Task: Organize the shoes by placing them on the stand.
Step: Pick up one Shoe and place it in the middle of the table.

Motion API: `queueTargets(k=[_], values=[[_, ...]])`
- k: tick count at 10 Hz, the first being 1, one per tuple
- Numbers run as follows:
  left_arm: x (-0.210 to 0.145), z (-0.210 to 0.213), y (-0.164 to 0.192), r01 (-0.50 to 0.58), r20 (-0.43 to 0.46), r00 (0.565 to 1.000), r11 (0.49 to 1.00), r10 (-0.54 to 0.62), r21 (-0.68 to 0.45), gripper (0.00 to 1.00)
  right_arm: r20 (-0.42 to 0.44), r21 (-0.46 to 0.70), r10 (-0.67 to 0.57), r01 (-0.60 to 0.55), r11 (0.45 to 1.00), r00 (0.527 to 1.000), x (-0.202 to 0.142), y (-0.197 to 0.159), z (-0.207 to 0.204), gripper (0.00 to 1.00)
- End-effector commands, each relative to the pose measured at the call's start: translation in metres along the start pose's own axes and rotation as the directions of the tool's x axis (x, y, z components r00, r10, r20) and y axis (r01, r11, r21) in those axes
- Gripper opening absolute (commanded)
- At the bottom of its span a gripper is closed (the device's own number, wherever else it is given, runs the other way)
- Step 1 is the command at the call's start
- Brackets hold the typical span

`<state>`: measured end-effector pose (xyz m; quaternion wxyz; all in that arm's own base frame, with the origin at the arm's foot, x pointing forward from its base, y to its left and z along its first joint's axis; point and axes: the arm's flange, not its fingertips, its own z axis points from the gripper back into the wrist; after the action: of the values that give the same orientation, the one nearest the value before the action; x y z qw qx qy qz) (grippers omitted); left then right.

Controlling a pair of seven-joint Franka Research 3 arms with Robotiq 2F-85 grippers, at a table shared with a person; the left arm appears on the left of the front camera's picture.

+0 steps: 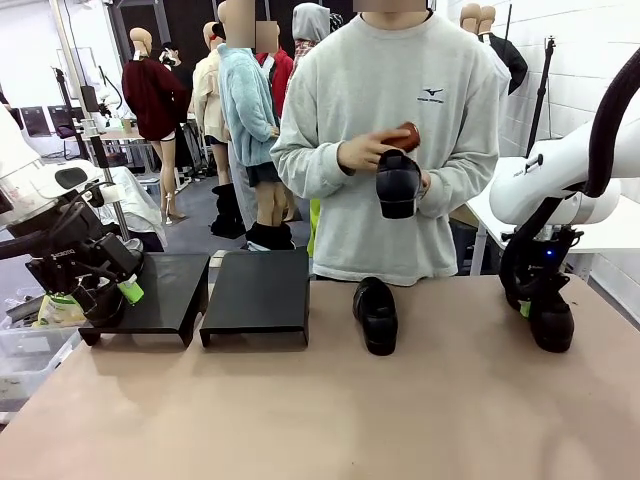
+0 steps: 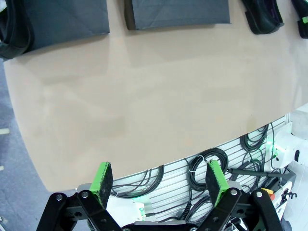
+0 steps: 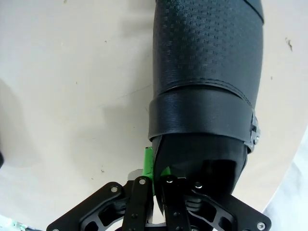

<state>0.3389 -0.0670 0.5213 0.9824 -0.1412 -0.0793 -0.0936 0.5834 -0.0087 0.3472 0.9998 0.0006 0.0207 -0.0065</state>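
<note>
One shoe (image 3: pixel 207 72) half hides the right tool (image 3: pixel 156 168) pinching its rim; the left tool (image 2: pixel 159 175) gapes

Front camera sits on the robot's side, looking across the table (image 1: pixel 300 420) at the person (image 1: pixel 390 150). Left wrist camera looks down from farther off, sharing the stands (image 2: pixel 178 12) and middle shoe (image 2: pixel 262 17) with it. Right wrist camera hugs the right shoe (image 3: pixel 207 57).

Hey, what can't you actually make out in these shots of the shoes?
Front view: reddish-brown thing in the person's hand, mostly covered by fingers and the held shoe; unidentifiable.
Right wrist view: gripped shoe, far end cut off by the top edge; right gripper, fingertips partly hidden by the shoe's opening.
Left wrist view: table shoe, cut off by the top edge.
</note>
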Motion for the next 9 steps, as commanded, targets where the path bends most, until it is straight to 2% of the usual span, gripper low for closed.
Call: queueTargets(k=[1, 2, 4, 5, 6, 8, 9], values=[[-0.001, 0.001, 0.000, 0.008, -0.001, 1.000, 1.000, -0.008, -0.019, 1.00, -0.015, -0.020, -0.027, 0.027, 0.999, 1.000, 0.007, 0.004, -0.002, 0.00], [-0.001, 0.001, 0.000, 0.008, -0.001, 1.000, 1.000, -0.008, -0.019, 1.00, -0.015, -0.016, -0.039, 0.038, 0.999, 0.999, 0.006, 0.005, 0.002, 0.00], [-0.001, 0.001, 0.000, 0.008, -0.001, 1.000, 1.000, -0.008, -0.019, 1.00, -0.073, -0.056, -0.116, 0.112, 0.992, 0.991, -0.006, 0.014, 0.031, 0.00], [-0.001, 0.001, 0.000, 0.008, -0.001, 1.000, 1.000, -0.008, -0.019, 1.00, -0.079, -0.070, -0.170, 0.165, 0.984, 0.982, -0.023, 0.024, 0.052, 0.00], [-0.001, 0.001, 0.000, 0.008, -0.001, 1.000, 1.000, -0.008, -0.019, 1.00, -0.063, -0.028, -0.205, 0.204, 0.979, 0.977, -0.048, 0.040, 0.075, 0.00], [-0.001, 0.001, 0.000, 0.008, -0.001, 1.000, 1.000, -0.008, -0.019, 1.00, -0.048, -0.009, -0.197, 0.197, 0.980, 0.979, -0.093, 0.074, 0.096, 0.00], [-0.001, 0.001, 0.000, 0.008, -0.001, 1.000, 1.000, -0.008, -0.019, 1.00, -0.056, -0.010, -0.152, 0.152, 0.988, 0.987, -0.116, 0.096, 0.097, 0.00]])
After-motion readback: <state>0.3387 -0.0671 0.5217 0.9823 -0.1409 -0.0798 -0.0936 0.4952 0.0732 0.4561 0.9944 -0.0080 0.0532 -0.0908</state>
